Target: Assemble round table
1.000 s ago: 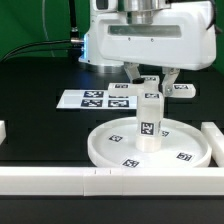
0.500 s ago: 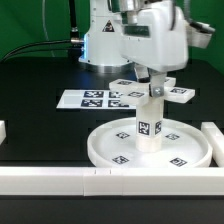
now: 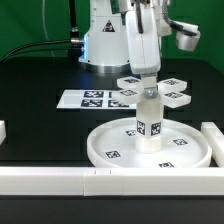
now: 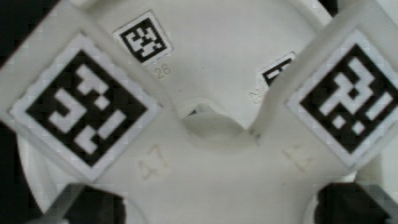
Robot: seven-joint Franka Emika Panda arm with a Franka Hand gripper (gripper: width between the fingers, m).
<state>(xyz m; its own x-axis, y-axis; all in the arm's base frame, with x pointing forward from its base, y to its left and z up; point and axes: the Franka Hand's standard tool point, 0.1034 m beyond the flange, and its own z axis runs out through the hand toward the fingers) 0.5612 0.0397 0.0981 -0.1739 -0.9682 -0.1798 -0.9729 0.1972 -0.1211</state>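
The large round disc (image 3: 112, 150) lies flat on the black table at the front. The short cylindrical leg (image 3: 150, 122) stands upright in its central hub. My gripper (image 3: 148, 76) is shut on the cross-shaped foot (image 3: 150, 92) and holds it level right on top of the leg; I cannot tell whether they touch. In the wrist view the foot (image 4: 196, 150) fills the picture with its tagged arms. My gripper (image 4: 214, 205) clamps its middle, and dark fingertips (image 4: 80, 200) show at both sides.
The marker board (image 3: 92, 98) lies behind the disc toward the exterior view's left. White border blocks run along the front (image 3: 60, 180), at the right (image 3: 214, 136) and at the left edge (image 3: 3, 130). The robot base (image 3: 100, 40) stands at the back.
The wrist has turned with the cross-shaped foot in its grip. The foot's arms have swung round and it now sits centred over the leg's top.
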